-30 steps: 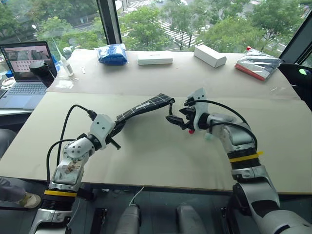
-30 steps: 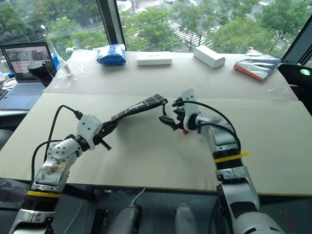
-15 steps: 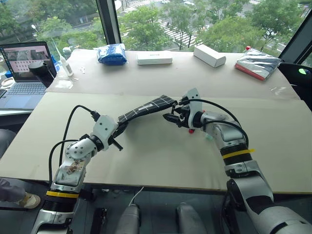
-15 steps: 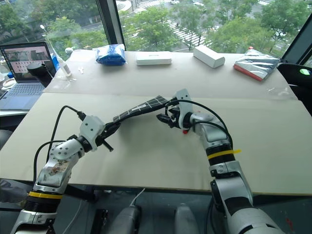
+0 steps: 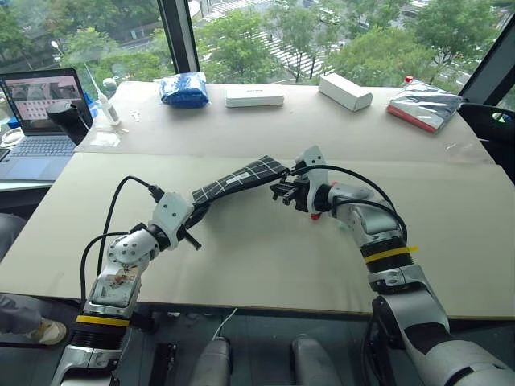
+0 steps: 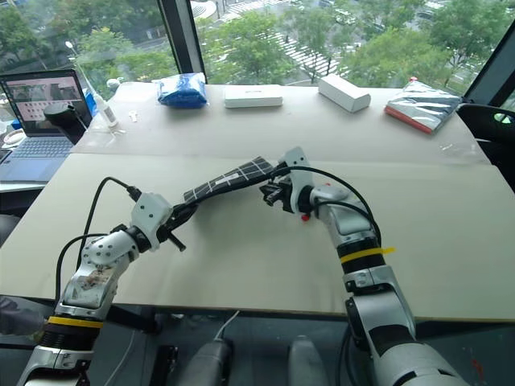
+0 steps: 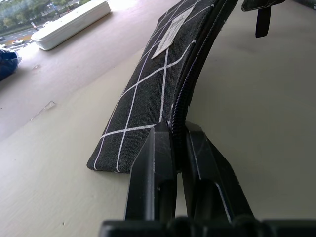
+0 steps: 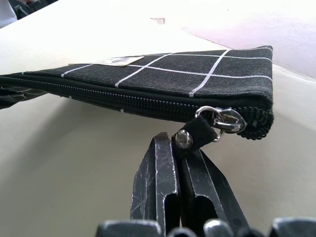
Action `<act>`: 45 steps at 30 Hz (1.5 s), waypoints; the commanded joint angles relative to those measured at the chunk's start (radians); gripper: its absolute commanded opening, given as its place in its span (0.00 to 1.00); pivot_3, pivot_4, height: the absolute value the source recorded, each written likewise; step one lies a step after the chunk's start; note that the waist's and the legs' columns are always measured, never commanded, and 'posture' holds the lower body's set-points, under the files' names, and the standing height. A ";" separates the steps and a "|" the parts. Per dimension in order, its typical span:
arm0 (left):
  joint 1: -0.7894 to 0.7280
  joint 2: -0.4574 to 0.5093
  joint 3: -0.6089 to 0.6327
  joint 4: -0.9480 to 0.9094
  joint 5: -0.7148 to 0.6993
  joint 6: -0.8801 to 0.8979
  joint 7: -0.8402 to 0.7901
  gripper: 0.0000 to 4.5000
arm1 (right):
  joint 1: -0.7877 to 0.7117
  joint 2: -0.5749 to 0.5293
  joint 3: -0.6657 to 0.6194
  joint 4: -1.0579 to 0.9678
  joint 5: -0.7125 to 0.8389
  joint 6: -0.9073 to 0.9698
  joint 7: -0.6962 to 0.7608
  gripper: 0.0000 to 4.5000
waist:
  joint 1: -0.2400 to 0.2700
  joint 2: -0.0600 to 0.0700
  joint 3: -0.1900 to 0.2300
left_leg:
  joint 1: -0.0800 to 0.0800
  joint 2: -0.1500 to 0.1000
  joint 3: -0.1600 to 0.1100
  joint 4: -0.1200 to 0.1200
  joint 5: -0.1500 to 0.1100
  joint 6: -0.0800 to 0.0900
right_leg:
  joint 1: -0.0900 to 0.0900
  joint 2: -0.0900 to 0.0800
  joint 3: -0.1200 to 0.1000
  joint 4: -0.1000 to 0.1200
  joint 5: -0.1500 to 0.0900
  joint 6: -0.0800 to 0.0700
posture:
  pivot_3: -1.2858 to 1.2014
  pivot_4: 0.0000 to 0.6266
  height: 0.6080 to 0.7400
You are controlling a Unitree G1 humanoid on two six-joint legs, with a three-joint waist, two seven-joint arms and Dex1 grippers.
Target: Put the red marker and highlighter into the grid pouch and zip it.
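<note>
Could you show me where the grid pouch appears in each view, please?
Left eye view: grid pouch at centre, held up between the arms.
Right eye view: pouch left of centre.
Left wrist view: pouch running away from the left gripper.
Right wrist view: pouch across the middle.
Shared landmark: its white label, also.

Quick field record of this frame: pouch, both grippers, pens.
pouch: grid pouch held off the table, zipper shut along the visible length
left gripper: shut on the pouch's zipper edge at one end
right gripper: shut on the zipper pull strap at the other end
pens: red cap visible beside the right arm; highlighter unclear
</note>
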 commanded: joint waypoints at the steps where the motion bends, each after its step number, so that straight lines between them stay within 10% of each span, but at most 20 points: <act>1: -0.022 0.011 0.010 0.001 0.009 -0.032 -0.007 0.00 | -0.009 0.037 0.046 -0.109 0.017 0.030 0.025 0.01 | 0.000 0.000 0.000 | 0.000 0.000 0.000 0.000 0.000 0.000 | 0.000 0.000 0.000 0.000 0.000 0.000 | 0.52 0.24 1.00; 18: -0.076 0.004 -0.004 -0.054 0.002 0.043 -0.010 0.00 | -0.070 0.246 0.132 -0.002 -0.035 -0.012 -0.052 0.01 | -0.001 0.000 0.000 | 0.000 0.000 0.000 0.000 0.000 0.000 | -0.002 0.000 0.000 0.003 0.000 0.000 | 0.52 0.24 1.00; 45: -0.109 -0.038 -0.030 0.153 0.026 -0.124 -0.055 0.00 | -0.126 0.265 0.122 0.020 0.031 -0.015 0.115 0.01 | -0.004 0.000 0.000 | 0.000 0.000 0.000 -0.001 0.000 0.000 | -0.003 0.000 0.000 0.004 0.000 -0.001 | 0.52 0.24 1.00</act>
